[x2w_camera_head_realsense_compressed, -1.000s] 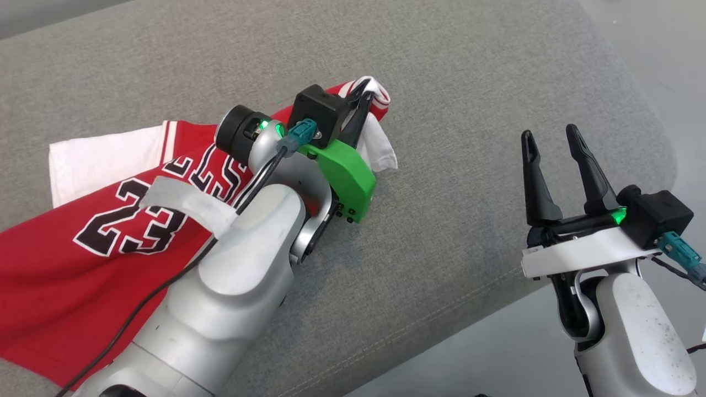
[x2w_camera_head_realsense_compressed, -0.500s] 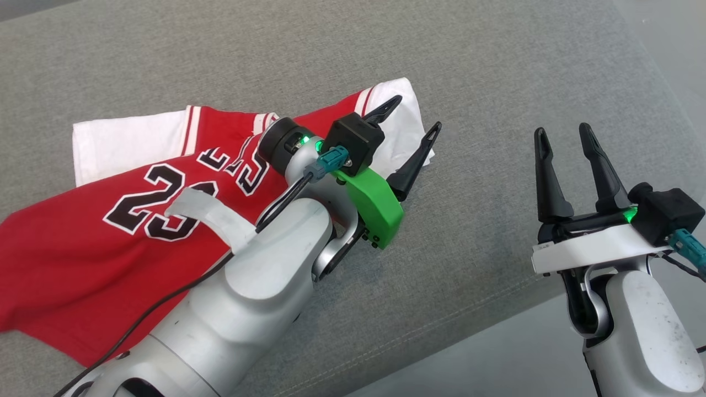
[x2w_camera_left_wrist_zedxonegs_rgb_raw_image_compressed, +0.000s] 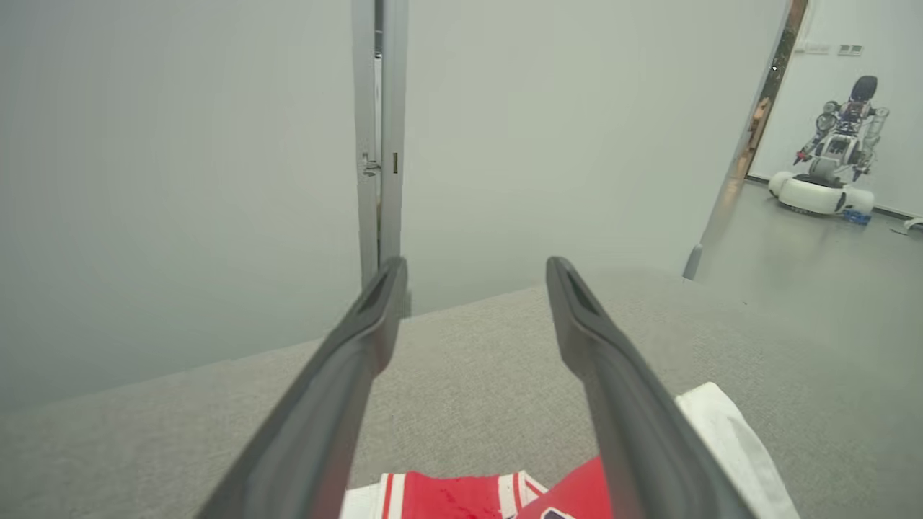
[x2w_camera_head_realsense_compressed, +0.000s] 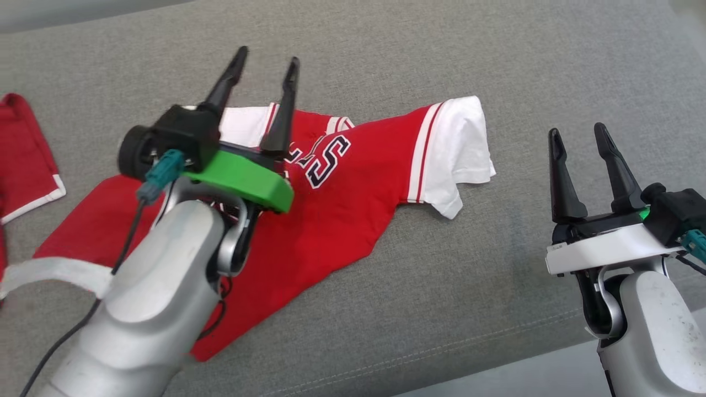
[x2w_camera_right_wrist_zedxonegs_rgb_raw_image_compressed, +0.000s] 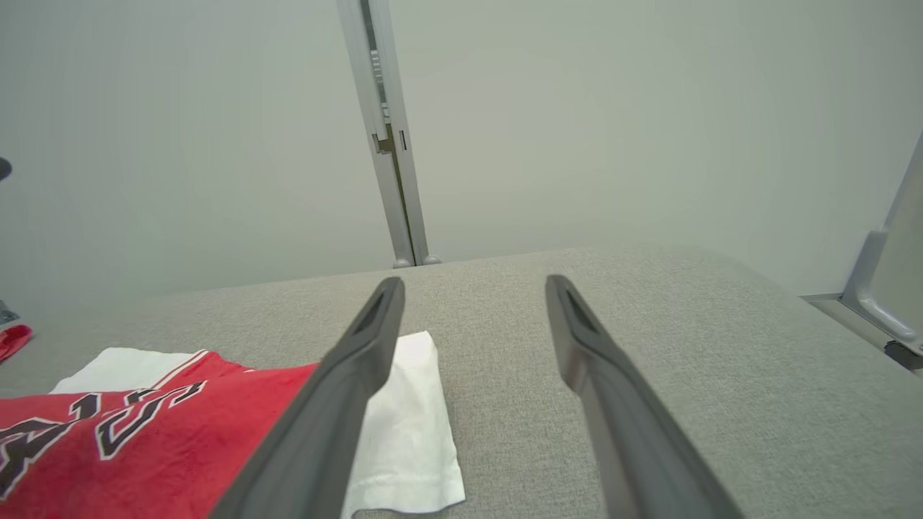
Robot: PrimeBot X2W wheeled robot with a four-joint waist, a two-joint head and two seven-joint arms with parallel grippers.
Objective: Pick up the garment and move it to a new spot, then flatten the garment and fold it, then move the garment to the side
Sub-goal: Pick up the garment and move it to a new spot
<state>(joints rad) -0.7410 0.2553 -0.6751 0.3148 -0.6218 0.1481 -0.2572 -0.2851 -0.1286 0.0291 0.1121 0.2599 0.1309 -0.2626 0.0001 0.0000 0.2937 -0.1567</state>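
On the red jersey (x2w_camera_head_realsense_compressed: 342, 215) stand black letters (x2w_camera_head_realsense_compressed: 326, 160) with white outline; only an "S" can be read, the rest is hidden.

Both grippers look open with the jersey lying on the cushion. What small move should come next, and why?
Probably bring the right gripper left toward the white sleeve: the jersey lies loose and rumpled on the cushion, that sleeve is its nearest edge, and the left gripper hovers open above it.

Garment (x2w_camera_head_realsense_compressed: 342, 220) lies on cushion (x2w_camera_head_realsense_compressed: 496, 303), right of another cloth (x2w_camera_head_realsense_compressed: 22, 143).
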